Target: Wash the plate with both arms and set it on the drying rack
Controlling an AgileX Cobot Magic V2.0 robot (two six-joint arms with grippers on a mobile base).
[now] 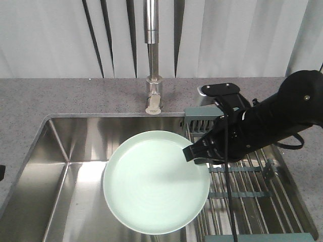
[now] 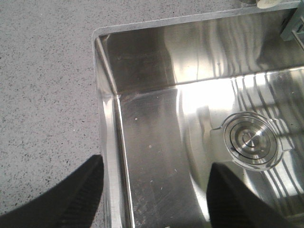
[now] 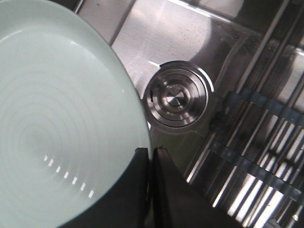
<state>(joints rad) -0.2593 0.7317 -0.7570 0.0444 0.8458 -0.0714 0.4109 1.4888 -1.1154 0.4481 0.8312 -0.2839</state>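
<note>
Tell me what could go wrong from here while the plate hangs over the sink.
The right claw pinches only the rim of the plate, so it could tilt or slip into the sink. The left claw is open over the sink's corner, giving no support. Swinging toward the rack could knock the rim on its end bar.

Bright light, white glare on steel sink point(image 2: 199, 97), soft shadow across plate point(image 1: 151, 191), sharp focus

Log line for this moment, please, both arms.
right gripper: shut on plate rim | plate: over sink, not on drying rack | left gripper: open, empty, over sink corner
</note>
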